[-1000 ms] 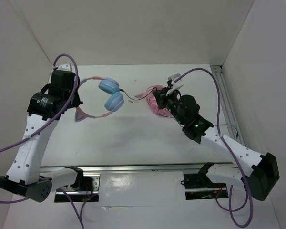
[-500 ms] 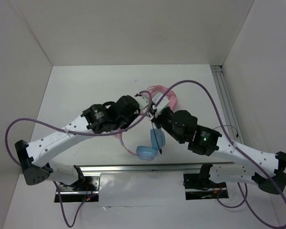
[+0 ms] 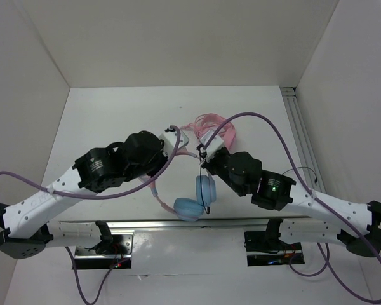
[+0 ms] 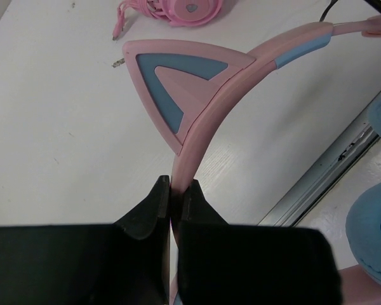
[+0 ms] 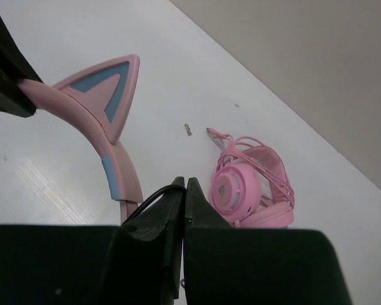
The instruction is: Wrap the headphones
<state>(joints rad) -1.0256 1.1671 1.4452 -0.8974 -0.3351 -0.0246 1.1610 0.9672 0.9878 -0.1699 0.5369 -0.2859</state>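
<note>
Though thin, headband (image 4: 192,147) between left fingers (image 4: 147,213).

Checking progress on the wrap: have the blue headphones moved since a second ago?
Yes. The headphones came toward the near edge, now beside the metal rail.

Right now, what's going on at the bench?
Both arms are holding the blue headphones near the front edge of the table. The left pincer is shut on the pink headband just below a cat ear. The right pincer is shut on the thin black cable beside the other end of the headband. The cable does not look wrapped yet. A second, pink headset lies further back, with nothing touching it.
</note>
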